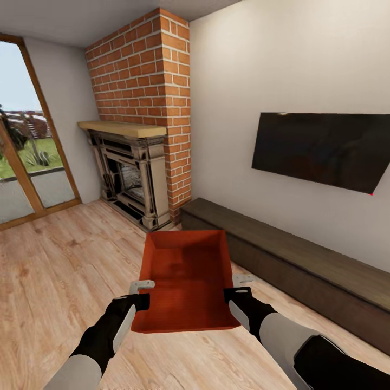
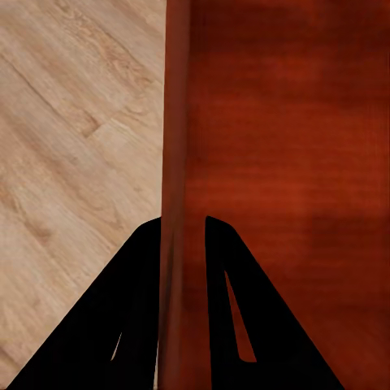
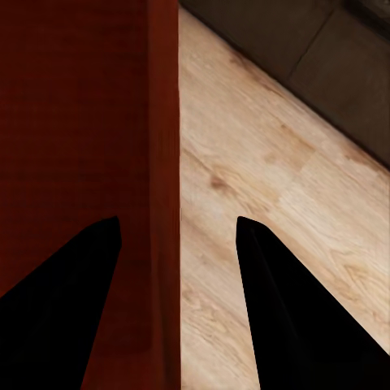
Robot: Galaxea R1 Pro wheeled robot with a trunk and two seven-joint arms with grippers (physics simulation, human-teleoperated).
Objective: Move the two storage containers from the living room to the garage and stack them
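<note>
One orange-red open-top storage container (image 1: 187, 276) hangs in front of me over the living room's light plank floor (image 1: 59, 265), its long axis pointing away from me. My left gripper (image 1: 143, 292) is shut on its left wall; the left wrist view shows the two dark fingers (image 2: 130, 309) pinching that wall of the storage container (image 2: 284, 122), with my left gripper (image 2: 183, 221) closed tight. My right gripper (image 1: 241, 287) straddles the right wall. There the storage container (image 3: 73, 106) wall runs between the fingers of my right gripper (image 3: 179, 221), which stand well apart, with a gap on the outer side.
A brick fireplace (image 1: 135, 179) with a wood mantel stands ahead on the left. Along the right wall runs a low dark wood bench (image 1: 292, 254) under a wall TV (image 1: 319, 149). A glass door (image 1: 27, 157) fills the far left. Bare plank floor lies on the left.
</note>
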